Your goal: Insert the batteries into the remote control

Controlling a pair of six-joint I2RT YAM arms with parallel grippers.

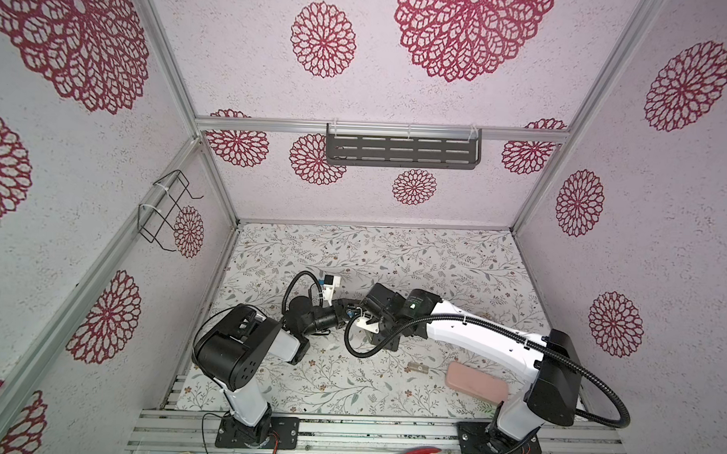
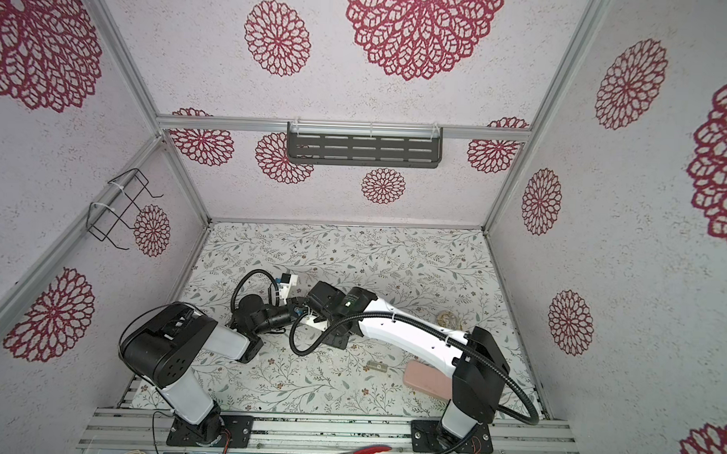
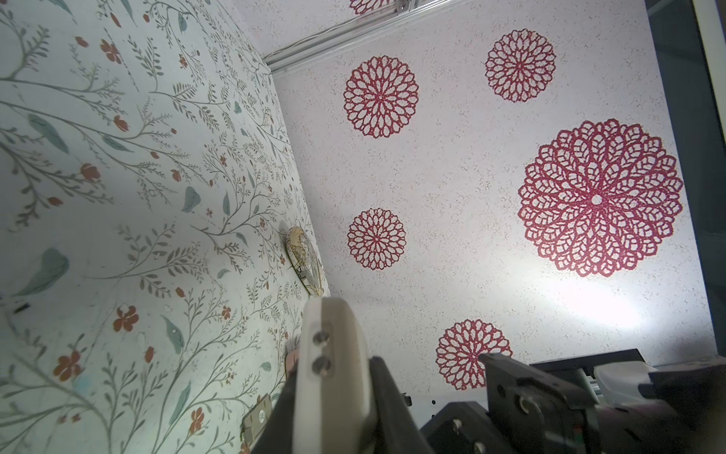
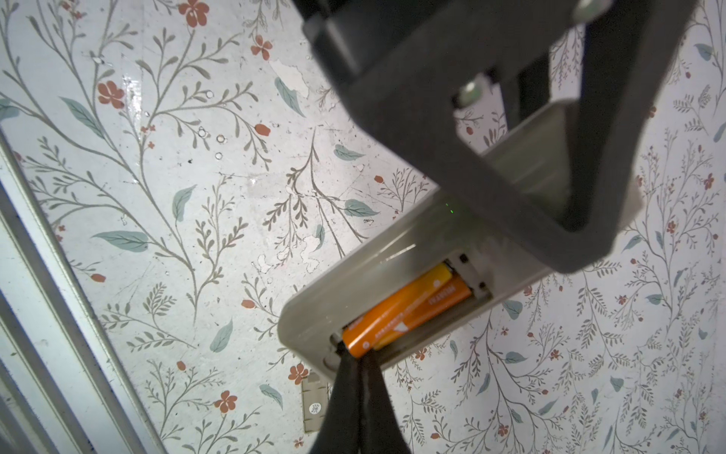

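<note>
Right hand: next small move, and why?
Likely a short push with the shut right hand onto the near battery end: both batteries lie in the remote control bay, but one seems to ride high, not seated.

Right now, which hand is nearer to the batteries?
Right. The right hand, shut, touches one end of the batteries lying in the open bay of the remote control; the left hand clamps the remote farther along its body.
</note>
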